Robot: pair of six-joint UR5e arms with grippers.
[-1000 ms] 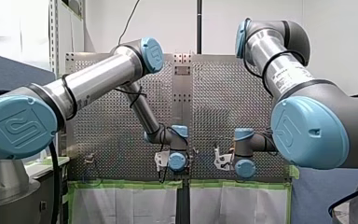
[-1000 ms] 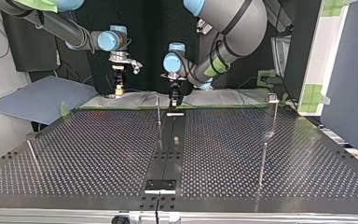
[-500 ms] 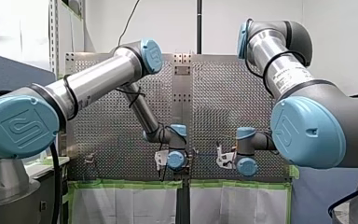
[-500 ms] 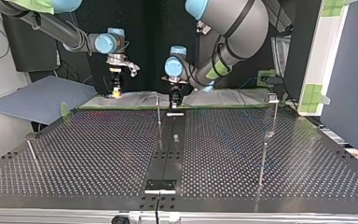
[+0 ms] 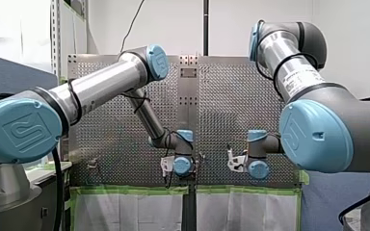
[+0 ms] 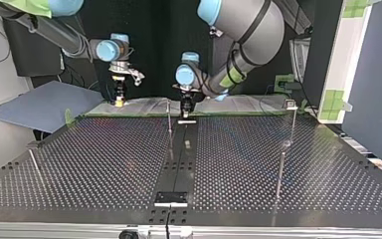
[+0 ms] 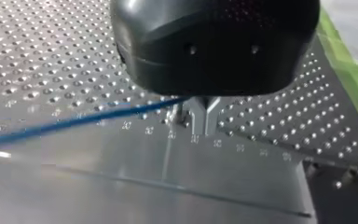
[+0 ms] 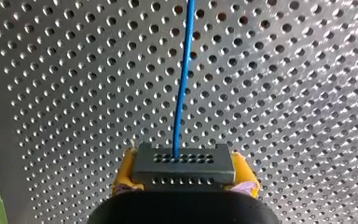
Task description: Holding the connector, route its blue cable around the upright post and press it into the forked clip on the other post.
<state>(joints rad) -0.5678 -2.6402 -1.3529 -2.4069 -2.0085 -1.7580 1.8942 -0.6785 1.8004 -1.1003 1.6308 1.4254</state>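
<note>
Our right gripper [image 8: 184, 177], yellow pads clamped on the connector [image 8: 184, 164], has slid outward, away from our left gripper [image 7: 204, 119], drawing the cable [image 8: 182, 84] out. Left fingers [image 7: 197, 116] look closed, probably on the cable; routing has barely begun.

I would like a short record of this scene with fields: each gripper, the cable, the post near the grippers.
right gripper: yellow pads shut on connector
blue cable: leaves connector, runs ahead over perforated table
left gripper: low over table, blue cable reaches it
thin post: upright, beside left gripper in top view
</note>
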